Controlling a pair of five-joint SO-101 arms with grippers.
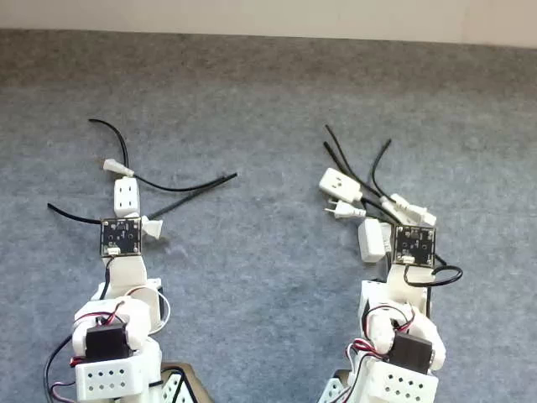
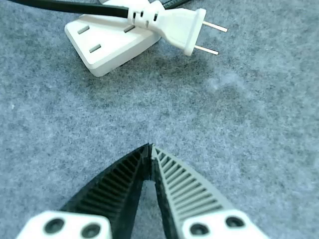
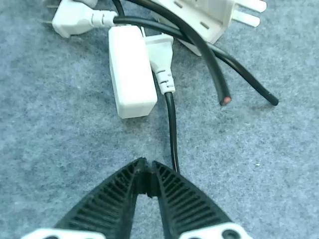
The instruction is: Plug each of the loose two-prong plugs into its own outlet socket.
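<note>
Both grippers pressed together and empty, short of the plugs.

On the left, the left gripper [image 2: 151,149] is closed on nothing and points at one block [image 2: 107,42]. One plug [image 2: 174,27] lies across the block's edge with its prongs aimed away from the slots, and a second plug [image 1: 117,168] lies at the block's far end. On the right, the right gripper [image 3: 146,167] is likewise closed on nothing, facing a lower block [image 1: 372,239], an upper block [image 1: 340,183] and at least two plugs among crossed cords [image 3: 199,50]. Any more are hidden in the tangle. Likely trouble: the blocks lie loose on the carpet [image 1: 268,101], so an unbraced push could slide one away, and on the right a lifted plug may drag its neighbours along.
</note>
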